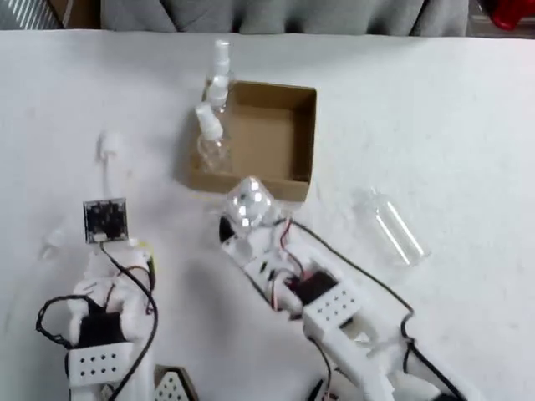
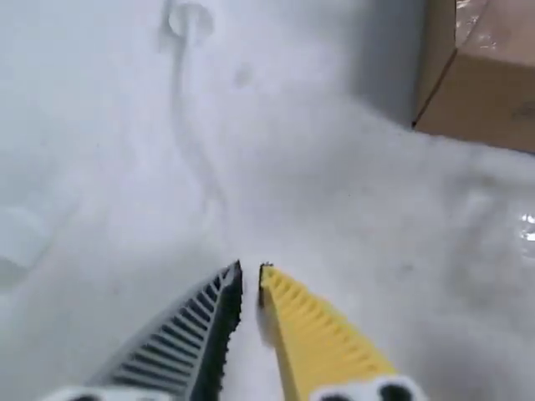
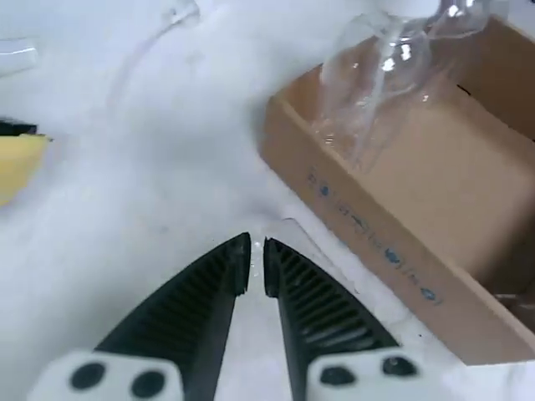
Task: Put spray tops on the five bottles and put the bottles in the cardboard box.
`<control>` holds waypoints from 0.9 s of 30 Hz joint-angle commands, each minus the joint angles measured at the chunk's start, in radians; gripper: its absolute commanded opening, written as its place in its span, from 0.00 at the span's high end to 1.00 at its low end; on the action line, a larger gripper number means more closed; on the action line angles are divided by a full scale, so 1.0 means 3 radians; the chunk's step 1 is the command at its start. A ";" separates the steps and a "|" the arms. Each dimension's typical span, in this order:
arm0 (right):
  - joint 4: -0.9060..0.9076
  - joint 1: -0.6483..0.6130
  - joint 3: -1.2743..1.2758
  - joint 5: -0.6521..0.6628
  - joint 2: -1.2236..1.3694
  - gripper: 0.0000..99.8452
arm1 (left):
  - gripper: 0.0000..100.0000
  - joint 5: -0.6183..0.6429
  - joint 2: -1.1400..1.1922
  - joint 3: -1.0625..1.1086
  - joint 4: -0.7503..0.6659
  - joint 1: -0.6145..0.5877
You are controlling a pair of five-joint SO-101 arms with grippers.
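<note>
Our left gripper (image 2: 251, 280) sits low over the white table (image 2: 351, 217). Its grey and yellow fingers are drawn in to a thin slit and hold nothing. Ahead of it on the table lies a loose spray top (image 2: 189, 20), with its thin tube trailing back toward the gripper. In the high view that same spray top (image 1: 109, 147) rests well to the side of the cardboard box (image 1: 288, 180).

Our right gripper (image 3: 256, 255) is also almost closed. Only a narrow gap shows between its black fingers, and nothing is in them. It hovers just beside the near corner of the cardboard box (image 3: 376, 242). Inside the box, clear bottles (image 3: 376, 83) with spray tops stand against one wall. We count at least two but cannot tell the exact number. From above they (image 1: 211, 138) line up along the wall nearest the left arm.

Another bottle (image 1: 393, 227) lies on its side on the table, apart from the box, on the right arm's side.
</note>
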 commanded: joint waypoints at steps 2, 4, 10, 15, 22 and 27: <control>-0.0079 0.0084 -0.0455 0.0031 0.0412 0.99 | 0.95 -0.0235 -0.0258 -0.0015 0.0230 -0.0038; -0.0079 0.0105 -0.0547 0.0036 0.0565 0.99 | 0.95 -0.0302 -0.0279 -0.0015 0.0271 -0.0038; -0.0079 0.0156 -0.0915 0.0036 0.0928 0.99 | 0.95 -0.0312 -0.0279 -0.0015 0.0266 -0.0038; -0.0079 0.0161 -0.1141 0.0036 0.1210 0.99 | 0.95 -0.0317 -0.0279 -0.0015 0.0266 -0.0038; -0.0079 0.0166 -0.1360 0.0036 0.1644 0.99 | 0.95 -0.0317 -0.0279 -0.0015 0.0266 -0.0038; -0.0074 0.0161 -0.1447 0.0036 0.1849 0.99 | 0.95 -0.0317 -0.0279 -0.0015 0.0266 -0.0038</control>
